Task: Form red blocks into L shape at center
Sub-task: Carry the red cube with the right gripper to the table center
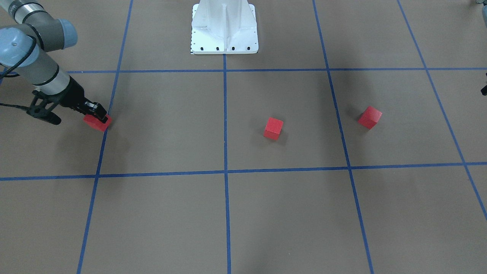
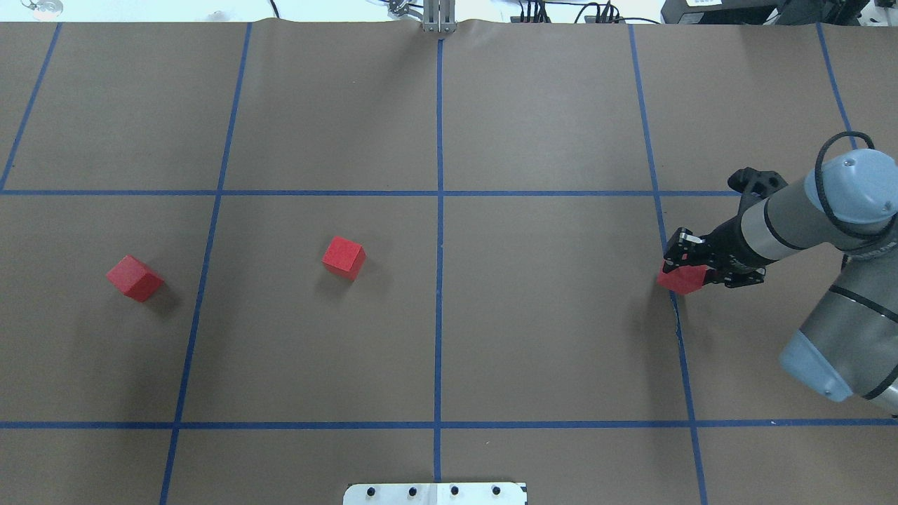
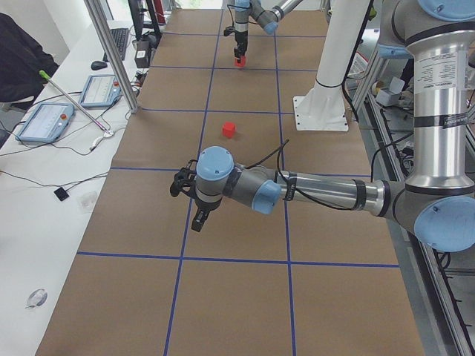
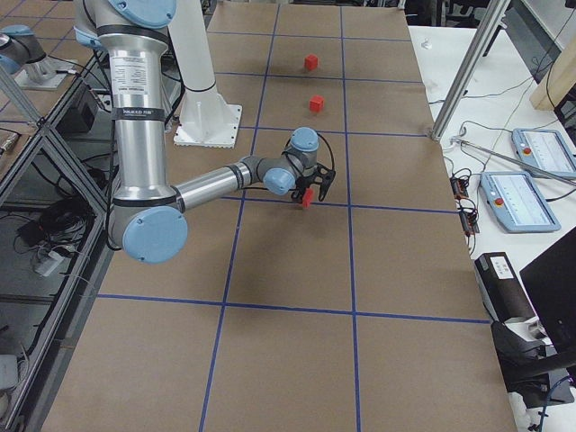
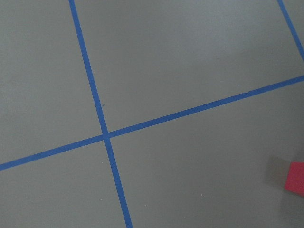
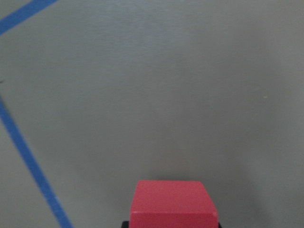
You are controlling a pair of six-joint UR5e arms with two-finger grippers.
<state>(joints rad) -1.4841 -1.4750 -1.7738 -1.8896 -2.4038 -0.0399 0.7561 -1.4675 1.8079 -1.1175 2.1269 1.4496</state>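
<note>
At the right tape line: one block gripped

Right gripper (image 2: 686, 271) is clamped on a matte red block (image 2: 680, 282), a cube turned askew to the blue tape grid (image 2: 547, 193). The second block (image 2: 344, 257) lies just left of center (image 2: 440, 308), and the third block (image 2: 135, 278) well left. Only the left side view shows the left gripper (image 3: 200, 219); its opening cannot be told.

A robotics lab: teach pendants (image 4: 520, 200) and aluminium posts (image 4: 468, 67) flank a paper-covered, blue-taped table (image 4: 297, 360).
</note>
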